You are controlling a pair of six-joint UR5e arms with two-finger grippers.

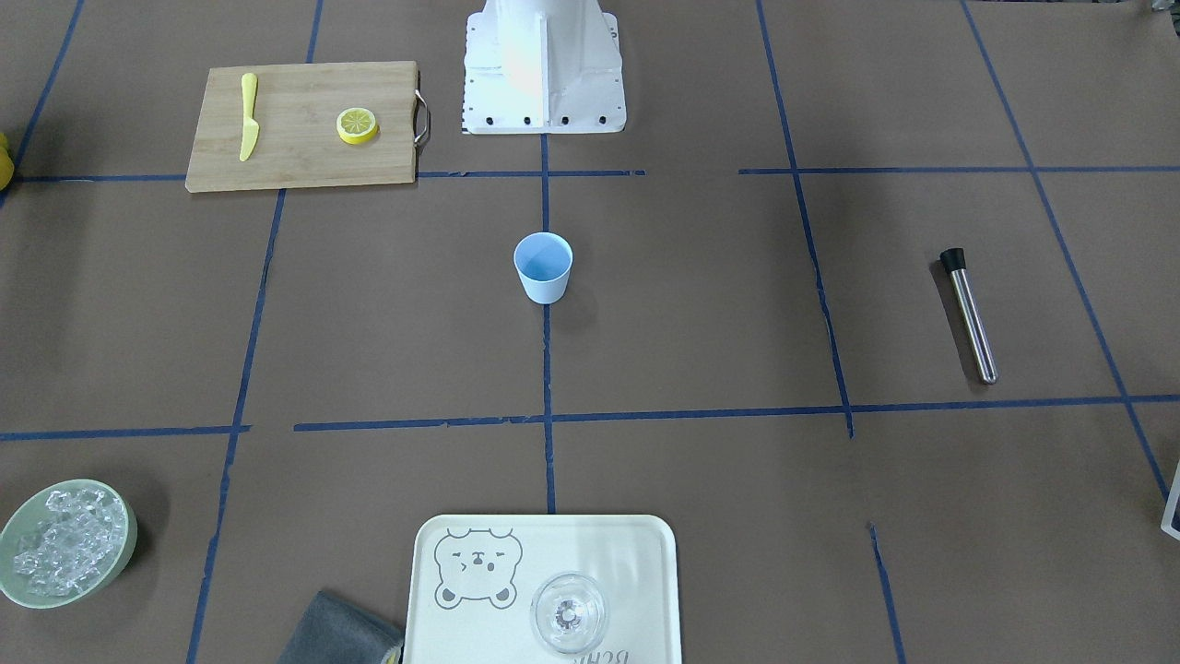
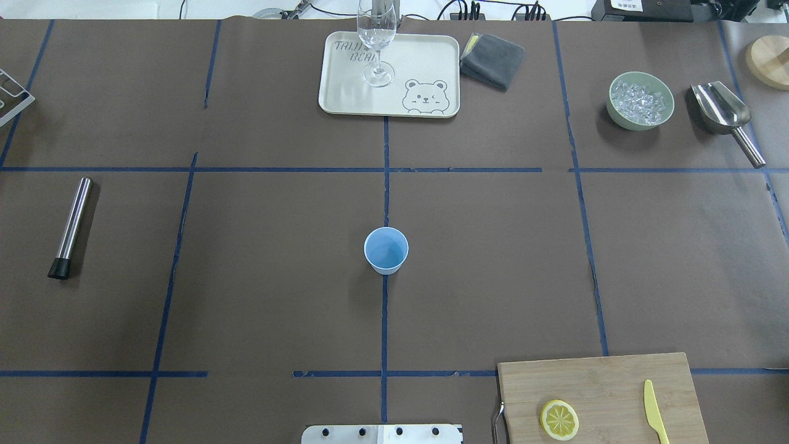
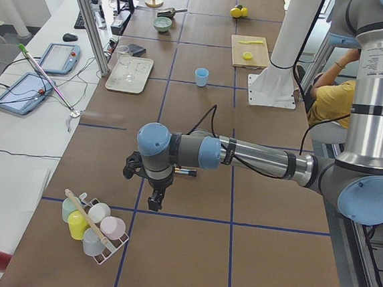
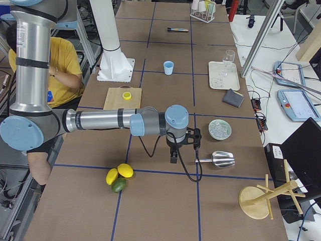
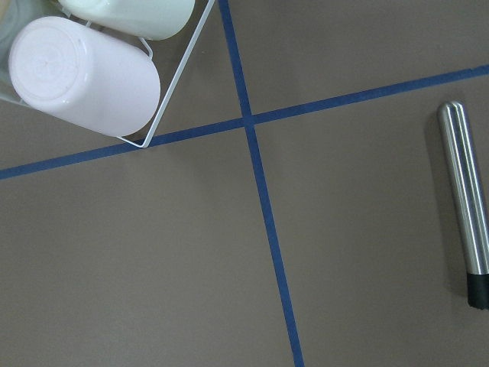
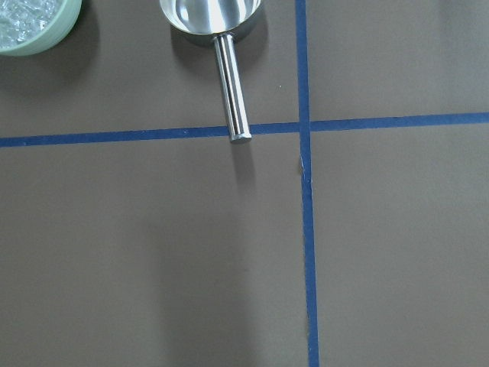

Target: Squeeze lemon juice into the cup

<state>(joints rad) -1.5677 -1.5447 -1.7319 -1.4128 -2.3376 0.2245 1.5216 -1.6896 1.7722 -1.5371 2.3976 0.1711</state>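
Observation:
The lemon [image 2: 560, 419] is one thin yellow-rimmed slice lying flat on a wooden cutting board [image 2: 604, 382] at the near right of the overhead view; it also shows in the front-facing view [image 1: 357, 124]. No second slice is in view. The light-blue cup [image 2: 386, 250] stands upright and empty at the table's middle, on the blue centre line. My left gripper [image 3: 154, 199] hangs over the table's left end, far from both. My right gripper [image 4: 173, 156] hangs over the right end near a metal scoop. I cannot tell whether either is open or shut.
A yellow knife [image 2: 655, 419] lies on the board. A steel muddler [image 2: 71, 228] lies at the left. A tray [image 2: 345, 92] with a clear glass [image 2: 377, 43], a grey cloth [image 2: 491, 58], an ice bowl [image 2: 611, 98] and a scoop [image 2: 727, 117] line the far edge. A cup rack [image 3: 94, 225] stands below the left gripper.

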